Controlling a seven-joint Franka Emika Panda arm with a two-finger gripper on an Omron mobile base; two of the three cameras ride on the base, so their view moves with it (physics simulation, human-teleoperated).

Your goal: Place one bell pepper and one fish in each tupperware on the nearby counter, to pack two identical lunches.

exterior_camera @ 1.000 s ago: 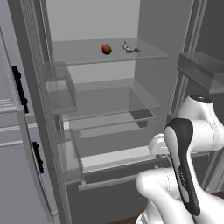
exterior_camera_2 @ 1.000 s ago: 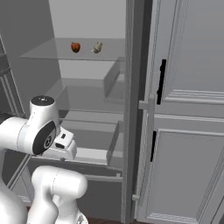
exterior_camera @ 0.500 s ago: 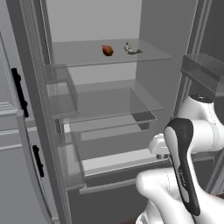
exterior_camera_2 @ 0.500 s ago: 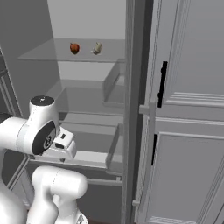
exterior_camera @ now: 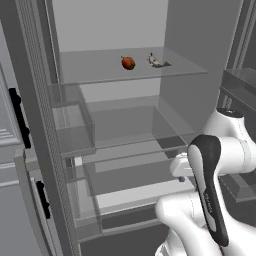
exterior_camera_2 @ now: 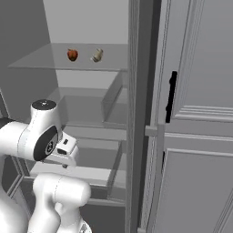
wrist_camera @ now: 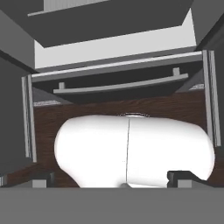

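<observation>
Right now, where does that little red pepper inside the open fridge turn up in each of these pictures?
Left base view: the bell pepper sits on the glass shelf, top centre, left of the fish.
Right base view: upper left, again left of the fish.
Hand view: I can't find it there.
Shared landmark: that glass shelf.

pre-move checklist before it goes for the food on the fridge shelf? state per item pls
1. Pepper on the upper glass shelf, in plain sight: ok.
2. Fish on the same shelf, beside the pepper and apart from it: ok.
3. Fridge open, shelf front unobstructed in both base views: ok.
4. Gripper empty, fingers spread wide with nothing between them: ok.
5. Gripper aimed at the shelf: not ok; the hand view looks down at the robot's own body and the low drawers, not at the food.
6. Containers ready on the counter: cannot tell.
</observation>
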